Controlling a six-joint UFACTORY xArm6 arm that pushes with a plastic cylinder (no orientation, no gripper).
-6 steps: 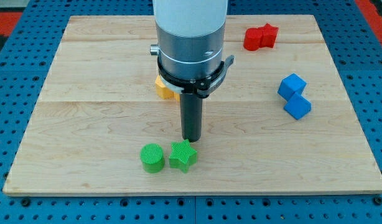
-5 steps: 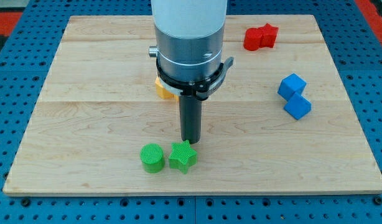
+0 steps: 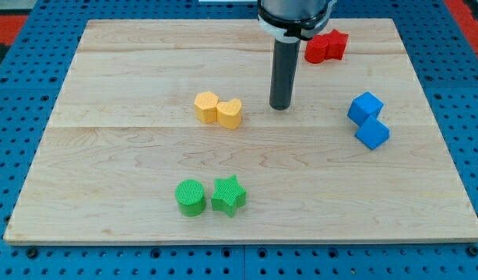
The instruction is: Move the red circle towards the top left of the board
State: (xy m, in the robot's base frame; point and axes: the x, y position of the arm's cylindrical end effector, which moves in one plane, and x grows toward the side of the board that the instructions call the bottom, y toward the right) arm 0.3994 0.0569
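Observation:
The red blocks [image 3: 325, 47] sit together near the view's top right of the wooden board [image 3: 130, 155]; their separate shapes are hard to make out, and the arm's body is close to their left side. My tip [image 3: 280, 106] rests on the board below and to the left of the red blocks, apart from them, and to the right of the yellow pair.
Two yellow blocks [image 3: 218, 109], one heart-shaped, touch each other left of my tip. Two blue blocks [image 3: 368, 120] lie at the right. A green circle [image 3: 191, 197] and a green star [image 3: 229, 195] sit near the bottom edge.
The arm has moved up and to the right, from just above the green star to a spot right of the yellow blocks. The yellow blocks are now uncovered. No block has moved.

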